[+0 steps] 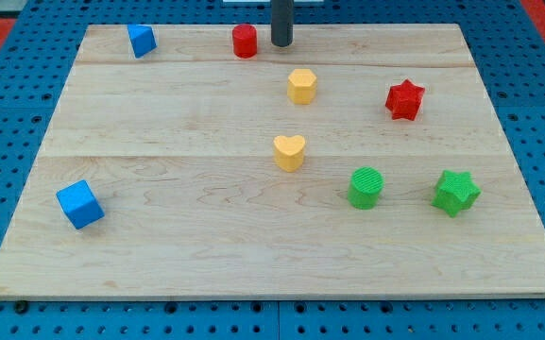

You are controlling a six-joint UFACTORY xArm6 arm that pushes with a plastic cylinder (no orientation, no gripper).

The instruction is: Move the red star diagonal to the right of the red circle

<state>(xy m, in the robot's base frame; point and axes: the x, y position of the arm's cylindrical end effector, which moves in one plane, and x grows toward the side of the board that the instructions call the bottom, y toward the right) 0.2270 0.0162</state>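
The red star [404,99] lies at the right of the wooden board [187,246], in its upper half. The red circle [245,41], a short cylinder, stands near the board's top edge, left of centre. My tip [281,43] is at the view's top, just to the right of the red circle and a small gap from it. The red star is far to the right of my tip and lower in the view.
A yellow hexagon block [301,85] and a yellow heart [289,151] lie mid-board. A green cylinder [366,187] and a green star [455,192] lie at lower right. Blue blocks sit at top left [142,40] and lower left [80,204].
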